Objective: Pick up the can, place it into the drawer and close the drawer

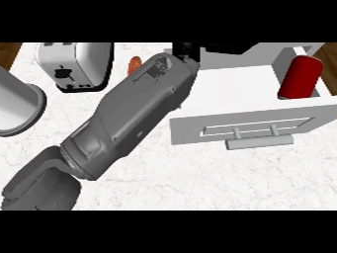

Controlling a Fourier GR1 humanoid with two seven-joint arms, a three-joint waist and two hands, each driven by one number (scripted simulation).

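Grey, smooth-shelled forearm (127, 118) slants up across the white marbled tabletop (200, 183), its black robot hand (183, 50) mostly hidden, so I cannot tell its fingers' state. Red, glossy cylindrical can (300, 76) lies tilted inside the open white boxy drawer (244, 128), against its right wall.
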